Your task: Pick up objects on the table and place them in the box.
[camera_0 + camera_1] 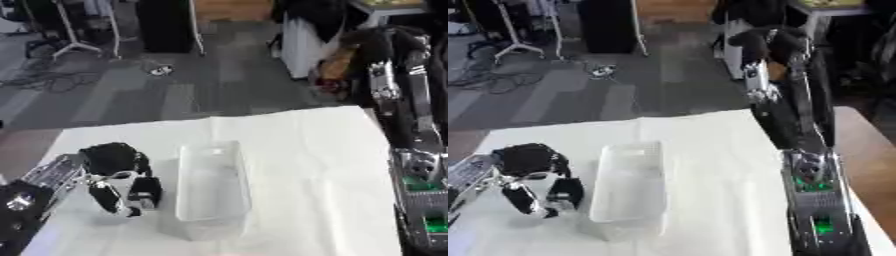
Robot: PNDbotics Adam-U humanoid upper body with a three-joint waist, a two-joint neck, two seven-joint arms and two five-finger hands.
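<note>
A clear plastic box (188, 200) stands lengthwise in the middle of the white-covered table (306, 150), and nothing shows inside it. My left hand (122, 187) hovers low just left of the box, its black fingers curled downward towards the thumb. I make out a small black object inside the curl. My right hand (759, 82) is raised high beyond the table's far right edge, fingers hanging relaxed and holding nothing. No loose objects show on the cloth.
My right forearm (815, 200), with green lights on it, lies along the table's right side. Beyond the far edge is grey floor with cables, a stand (74, 30) and dark furniture. A brown tabletop strip (868, 150) shows at the right.
</note>
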